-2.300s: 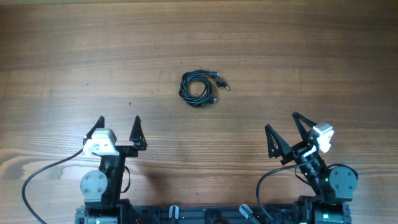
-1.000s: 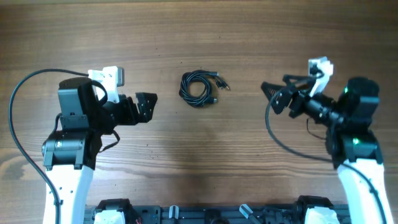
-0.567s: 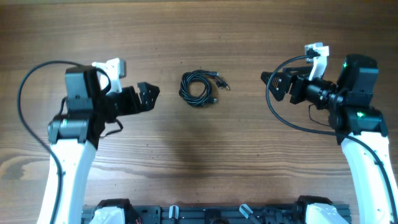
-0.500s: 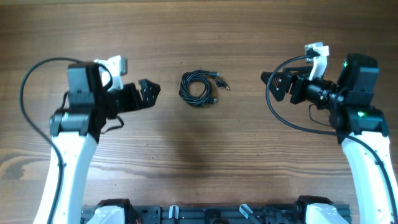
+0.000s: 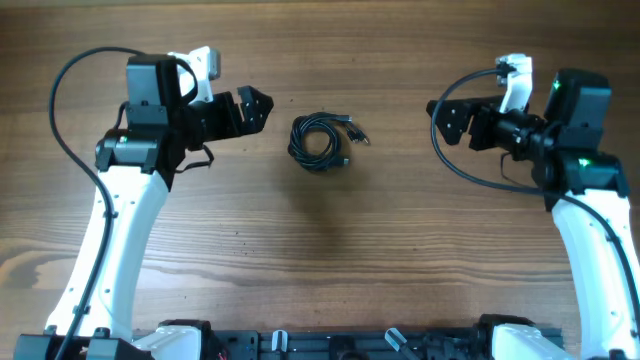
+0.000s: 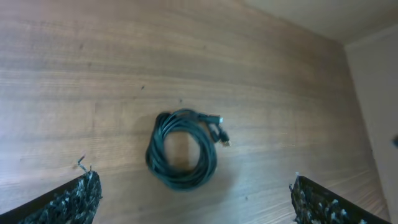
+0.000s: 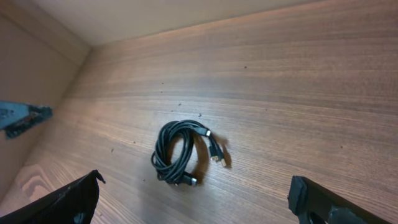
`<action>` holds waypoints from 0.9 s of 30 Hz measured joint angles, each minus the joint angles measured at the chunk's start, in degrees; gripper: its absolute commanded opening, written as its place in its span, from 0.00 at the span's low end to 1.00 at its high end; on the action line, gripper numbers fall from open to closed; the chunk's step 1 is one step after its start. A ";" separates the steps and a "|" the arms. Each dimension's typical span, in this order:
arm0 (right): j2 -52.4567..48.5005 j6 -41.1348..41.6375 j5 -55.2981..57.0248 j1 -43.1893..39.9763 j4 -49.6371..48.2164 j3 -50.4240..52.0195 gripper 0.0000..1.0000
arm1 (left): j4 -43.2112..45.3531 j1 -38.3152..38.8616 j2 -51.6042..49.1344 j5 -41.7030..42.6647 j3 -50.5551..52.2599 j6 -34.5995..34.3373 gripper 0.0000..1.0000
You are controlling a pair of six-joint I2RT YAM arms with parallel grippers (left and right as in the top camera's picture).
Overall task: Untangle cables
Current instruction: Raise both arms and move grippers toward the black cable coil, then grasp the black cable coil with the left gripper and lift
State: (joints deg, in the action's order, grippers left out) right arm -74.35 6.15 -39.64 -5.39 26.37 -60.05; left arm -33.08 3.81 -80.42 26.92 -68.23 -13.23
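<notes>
Overhead view: the cables [image 5: 320, 143] lie wound in one small black coil on the wooden table [image 5: 330, 290], with a cluster of plug ends [image 5: 352, 132] sticking out at the coil's upper right; how many separate cords make up the coil cannot be told, as the strands overlap too tightly; the left end effector [image 5: 250, 106] hovers to the left of the coil and the right end effector [image 5: 447, 114] further off to its right, both pointing towards it, both released with jaws wide apart and grasping nothing.

Left wrist view: the coil [image 6: 181, 150] sits between the two fingertips [image 6: 84, 194], which are cut off at the bottom corners; the plugs are blurred, one tip looking pale.

Right wrist view: the coil [image 7: 179, 153] lies between that arm's fingertips [image 7: 74, 198], likewise cropped; beyond the coil, a sliver of the left end effector shows at the frame's left edge.
</notes>
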 measured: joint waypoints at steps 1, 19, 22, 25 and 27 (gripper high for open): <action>-0.42 0.02 0.09 0.00 -0.33 0.00 1.00 | 0.66 0.31 -0.02 0.00 -0.04 -0.02 1.00; -1.95 7.69 2.54 0.00 6.16 -0.15 0.97 | 15.47 3.32 -14.67 -3.32 -0.31 -0.66 0.94; -1.95 7.69 3.76 0.00 7.06 -0.15 0.96 | 17.42 4.52 -17.77 -3.37 -0.31 -0.74 0.90; -1.95 7.72 4.22 0.00 7.50 -0.15 0.94 | 19.34 5.92 -21.14 -3.50 -0.31 -0.83 0.82; -1.95 7.69 4.39 0.00 7.72 -0.15 0.95 | 19.52 6.75 -22.97 -3.52 -0.33 -0.90 0.78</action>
State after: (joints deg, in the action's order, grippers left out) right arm -76.29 13.85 -35.24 -5.39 34.09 -60.20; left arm -13.56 10.57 -103.39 23.40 -68.55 -14.13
